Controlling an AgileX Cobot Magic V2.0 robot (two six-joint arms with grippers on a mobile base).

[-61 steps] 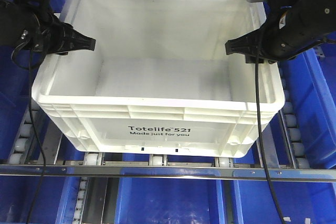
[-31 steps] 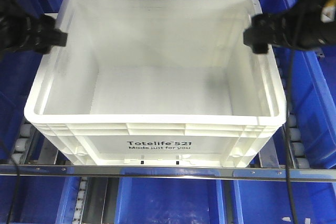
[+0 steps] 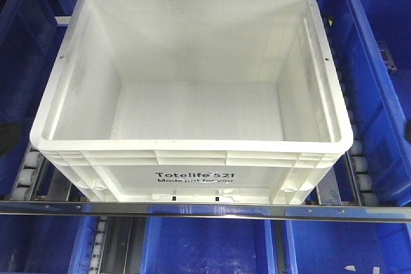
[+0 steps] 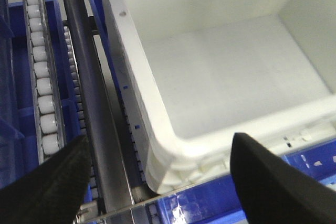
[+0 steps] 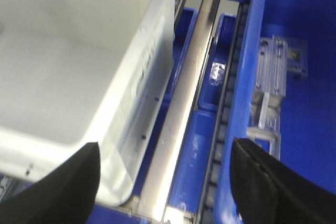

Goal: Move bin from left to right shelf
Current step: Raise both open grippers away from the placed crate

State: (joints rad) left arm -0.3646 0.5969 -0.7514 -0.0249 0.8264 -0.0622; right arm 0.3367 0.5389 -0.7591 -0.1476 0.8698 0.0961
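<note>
Both arms have withdrawn from the front view since the earlier frames, where they flanked the bin (image 3: 192, 104); it has shifted toward the shelf's front edge since the earliest one. The bin is a large white rectangular tote with a ribbed rim and black print "Totelife 521 Made just for you", holding nothing, resting on the roller track (image 3: 356, 158) of the shelf between blue bins (image 3: 379, 81). The left hand (image 4: 157, 182) hangs above the bin's corner with fingers apart; the right hand (image 5: 165, 179) is likewise spread, gripping nothing.
</note>
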